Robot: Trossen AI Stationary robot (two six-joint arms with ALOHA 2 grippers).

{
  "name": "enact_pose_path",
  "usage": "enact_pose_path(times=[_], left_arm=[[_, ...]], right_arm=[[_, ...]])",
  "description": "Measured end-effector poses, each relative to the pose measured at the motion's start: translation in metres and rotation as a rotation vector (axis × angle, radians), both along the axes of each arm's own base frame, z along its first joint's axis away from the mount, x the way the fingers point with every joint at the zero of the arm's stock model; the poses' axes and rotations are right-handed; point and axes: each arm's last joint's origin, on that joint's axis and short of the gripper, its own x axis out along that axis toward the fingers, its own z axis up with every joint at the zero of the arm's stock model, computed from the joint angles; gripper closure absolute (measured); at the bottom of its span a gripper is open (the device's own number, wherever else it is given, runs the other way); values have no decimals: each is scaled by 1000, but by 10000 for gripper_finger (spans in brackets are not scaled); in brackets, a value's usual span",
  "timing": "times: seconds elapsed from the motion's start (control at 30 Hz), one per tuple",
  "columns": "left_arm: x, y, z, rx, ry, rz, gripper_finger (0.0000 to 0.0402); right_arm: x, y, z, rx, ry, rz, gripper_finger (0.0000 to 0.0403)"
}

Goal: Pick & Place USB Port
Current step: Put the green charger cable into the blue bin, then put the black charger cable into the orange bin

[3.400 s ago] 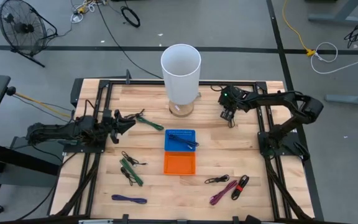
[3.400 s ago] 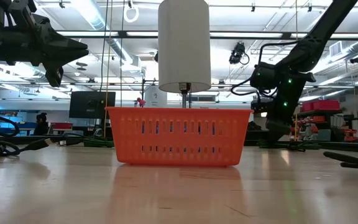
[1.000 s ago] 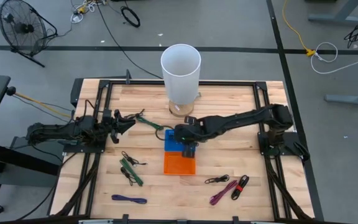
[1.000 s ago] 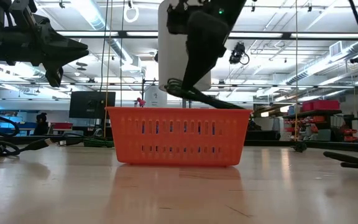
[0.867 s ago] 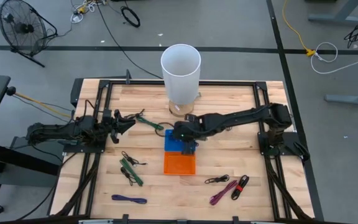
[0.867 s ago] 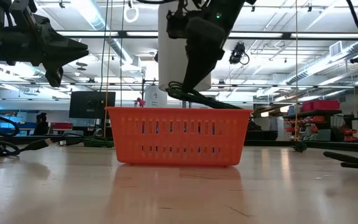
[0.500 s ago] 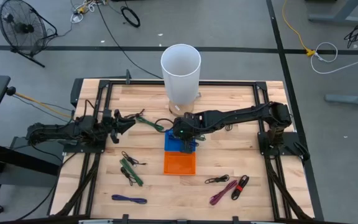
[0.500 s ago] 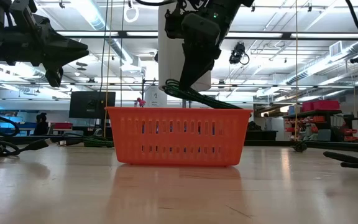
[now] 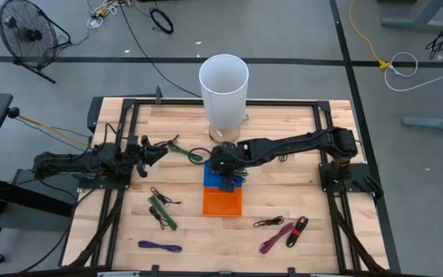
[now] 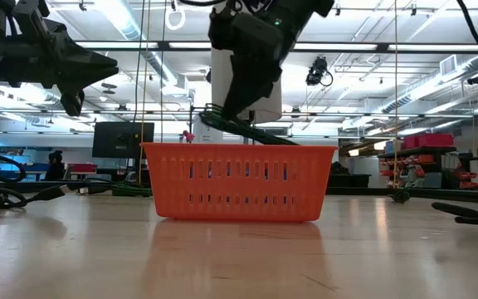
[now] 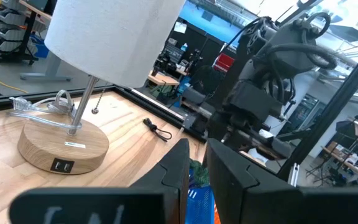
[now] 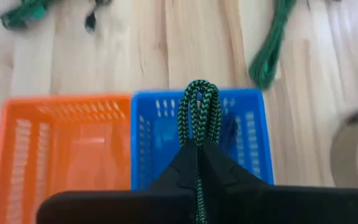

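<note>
The right arm reaches far across the counter (image 9: 298, 188) from its base on the right, stretched almost flat toward the centre, with its right claw (image 9: 223, 171) over the blue basket (image 9: 237, 178). The claw is pinched shut on a green-and-black cable (image 12: 198, 118). In the right wrist view the cable's folded loop sticks out past the fingertips, its long axis running straight forward from the claw, over the blue basket with the orange basket (image 12: 67, 146) just beside it. In the low view the same claw (image 10: 222, 112) hangs above the orange basket's (image 10: 239, 181) rim, and the cable (image 10: 247, 130) trails from it, slanting down to the right toward that rim.

The left arm lies low along the left side of the counter, its left claw (image 9: 160, 151) pointing right toward the centre. In the left wrist view its fingers (image 11: 182, 171) stand narrowly apart; whether anything is between them cannot be told.

Only the high view shows the whole layout: the white lamp (image 9: 224, 88) at the far middle, the blue basket just beyond the orange one (image 9: 222, 202), and loose cables (image 9: 283, 229) on the near side of the counter. The left wrist view shows the lamp's wooden base (image 11: 61, 146) and the right arm (image 11: 260, 93) past it.
</note>
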Motion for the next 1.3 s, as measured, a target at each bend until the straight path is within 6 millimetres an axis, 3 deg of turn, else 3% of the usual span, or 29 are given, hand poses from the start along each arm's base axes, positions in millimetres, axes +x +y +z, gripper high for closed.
enact_pose_path(times=[0.33, 0.77, 0.93, 1.3], left_arm=[[0, 0, 0, 0, 0, 0, 342], [0, 0, 0, 0, 0, 0, 342], [0, 0, 0, -1, -1, 0, 342], [0, 0, 0, -1, 4, -1, 342]], right_arm=[[2, -7, -14, -7, 55, -14, 373], [4, -13, -14, -69, 38, -8, 316], [-8, -24, -9, -146, 122, -69, 307], [-56, -25, 23, -252, 275, -275, 316]])
